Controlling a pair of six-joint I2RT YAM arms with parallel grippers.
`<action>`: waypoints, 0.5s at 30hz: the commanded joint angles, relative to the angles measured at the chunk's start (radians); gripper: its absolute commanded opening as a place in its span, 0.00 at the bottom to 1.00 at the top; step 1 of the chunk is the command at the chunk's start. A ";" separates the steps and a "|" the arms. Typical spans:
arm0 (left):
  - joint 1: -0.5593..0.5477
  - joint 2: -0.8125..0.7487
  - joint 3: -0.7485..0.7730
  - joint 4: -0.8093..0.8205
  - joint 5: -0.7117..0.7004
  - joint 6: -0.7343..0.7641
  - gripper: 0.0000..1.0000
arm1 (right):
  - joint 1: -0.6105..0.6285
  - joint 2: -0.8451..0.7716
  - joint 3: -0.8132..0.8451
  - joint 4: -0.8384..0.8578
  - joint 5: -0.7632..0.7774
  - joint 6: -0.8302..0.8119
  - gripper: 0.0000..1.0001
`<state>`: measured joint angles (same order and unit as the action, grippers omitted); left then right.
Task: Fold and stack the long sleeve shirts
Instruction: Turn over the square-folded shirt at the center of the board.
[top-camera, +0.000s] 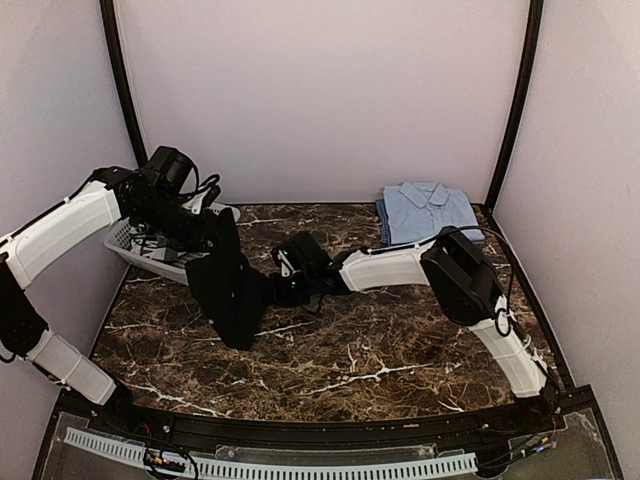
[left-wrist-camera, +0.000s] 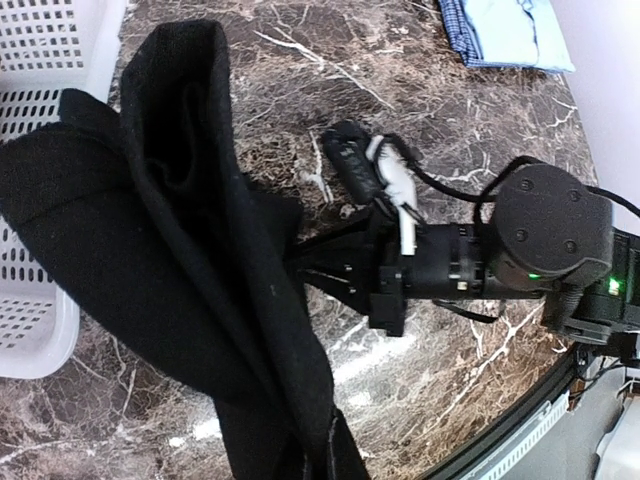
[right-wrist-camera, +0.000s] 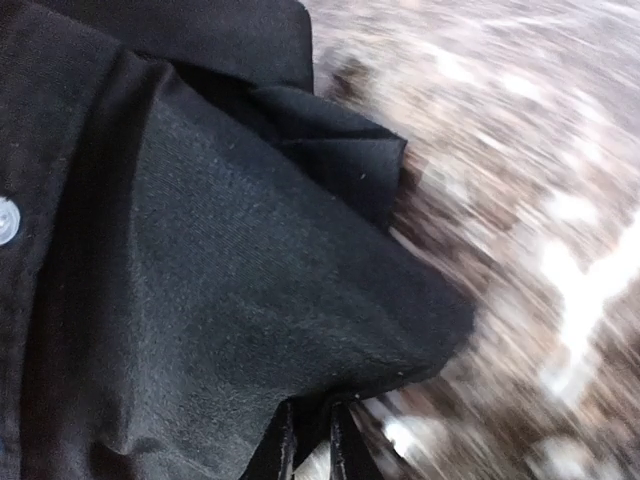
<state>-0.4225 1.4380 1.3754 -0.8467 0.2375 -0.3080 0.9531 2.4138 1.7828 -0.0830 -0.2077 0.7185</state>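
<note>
Limp black collared cloth shirt dangles just beside the white slatted plastic basket, left claw pinching its top, right claw nipping a low edge (looks light and floppy; I'd grip seams, not loose folds).

Dark brown marble-patterned counter with white veining, plain pale walls on three sides, black corner posts, even light.
</note>
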 joint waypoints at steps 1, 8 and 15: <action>0.007 -0.018 0.046 0.031 0.145 0.040 0.00 | 0.035 0.136 0.152 -0.051 -0.028 0.038 0.12; -0.001 0.025 0.017 0.231 0.405 -0.051 0.00 | 0.048 0.298 0.328 0.170 -0.188 0.215 0.16; -0.004 0.002 -0.073 0.319 0.438 -0.092 0.00 | -0.022 0.271 0.183 0.458 -0.312 0.336 0.28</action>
<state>-0.4236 1.4731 1.3449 -0.6182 0.6060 -0.3710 0.9794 2.6743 2.0449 0.2089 -0.4141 0.9611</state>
